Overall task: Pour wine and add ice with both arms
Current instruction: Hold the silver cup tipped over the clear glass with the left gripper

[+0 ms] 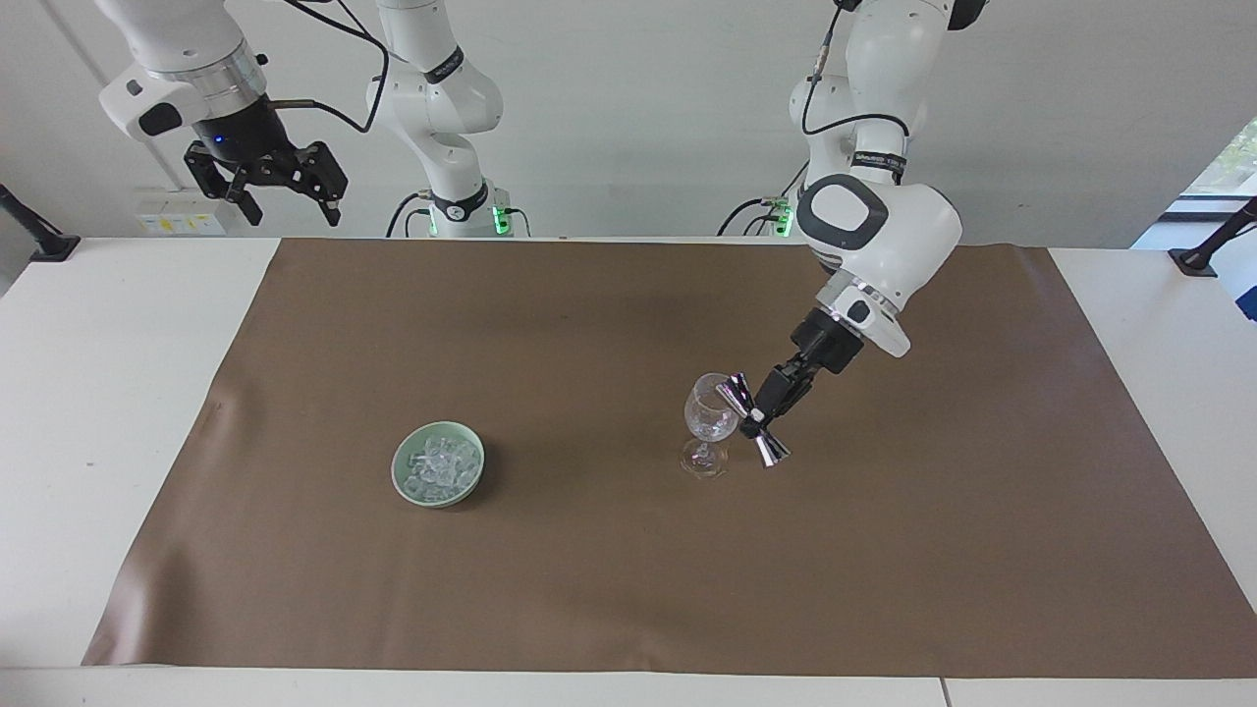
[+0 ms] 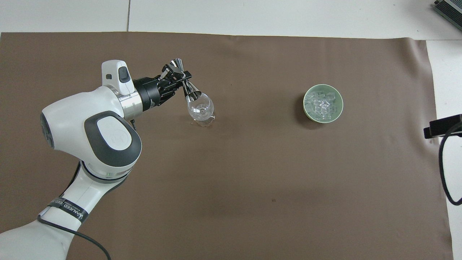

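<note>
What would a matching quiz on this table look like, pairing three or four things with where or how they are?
Things:
1. ice
2. jigger
3. wine glass
4. right gripper

States:
A. open, raised by the right arm's end of the table
B. tilted, its mouth at the glass's rim
C. heaped in a green bowl
D. upright on the brown mat

Pairs: 1-C, 2-B, 3-D, 4-A

A white table (image 1: 118, 393) carries a brown mat (image 1: 589, 570), where a green bowl (image 1: 403, 488) and a stemmed glass (image 1: 709, 417) stand.
</note>
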Controlling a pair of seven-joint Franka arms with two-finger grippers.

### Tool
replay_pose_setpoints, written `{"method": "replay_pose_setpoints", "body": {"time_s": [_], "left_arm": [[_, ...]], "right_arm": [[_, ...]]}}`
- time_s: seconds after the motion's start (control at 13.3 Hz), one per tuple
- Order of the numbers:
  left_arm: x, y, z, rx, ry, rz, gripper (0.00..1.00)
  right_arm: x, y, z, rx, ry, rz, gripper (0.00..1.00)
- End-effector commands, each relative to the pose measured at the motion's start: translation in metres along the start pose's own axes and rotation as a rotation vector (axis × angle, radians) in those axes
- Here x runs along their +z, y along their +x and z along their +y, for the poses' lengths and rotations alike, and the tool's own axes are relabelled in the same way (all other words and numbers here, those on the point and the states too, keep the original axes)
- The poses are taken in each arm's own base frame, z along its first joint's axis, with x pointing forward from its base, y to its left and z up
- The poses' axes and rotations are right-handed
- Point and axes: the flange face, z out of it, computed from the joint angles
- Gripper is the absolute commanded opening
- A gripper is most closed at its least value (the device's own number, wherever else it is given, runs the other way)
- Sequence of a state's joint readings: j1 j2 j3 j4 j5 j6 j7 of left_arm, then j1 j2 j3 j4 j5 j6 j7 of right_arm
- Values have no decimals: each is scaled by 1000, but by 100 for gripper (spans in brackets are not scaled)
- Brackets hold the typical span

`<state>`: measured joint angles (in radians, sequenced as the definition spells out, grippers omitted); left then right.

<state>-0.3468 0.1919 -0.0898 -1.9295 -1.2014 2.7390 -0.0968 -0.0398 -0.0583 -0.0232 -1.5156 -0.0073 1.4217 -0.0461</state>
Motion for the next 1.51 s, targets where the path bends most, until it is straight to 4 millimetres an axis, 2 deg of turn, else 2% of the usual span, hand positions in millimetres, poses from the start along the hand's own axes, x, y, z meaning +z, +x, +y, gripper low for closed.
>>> {"method": "replay_pose_setpoints", "body": {"time_s": [0.0, 0.98, 1.43], "left_arm": [[-7, -10, 1, 14, -7, 15, 0], [-8, -9, 1, 19, -8, 21, 0], [-17, 5, 2, -65, -23, -15, 0]], "right_arm": [[-1, -3, -1, 9, 10, 8, 100], [-2, -4, -1, 9, 10, 10, 100], [-1, -3, -1, 9, 10, 8, 100]]}}
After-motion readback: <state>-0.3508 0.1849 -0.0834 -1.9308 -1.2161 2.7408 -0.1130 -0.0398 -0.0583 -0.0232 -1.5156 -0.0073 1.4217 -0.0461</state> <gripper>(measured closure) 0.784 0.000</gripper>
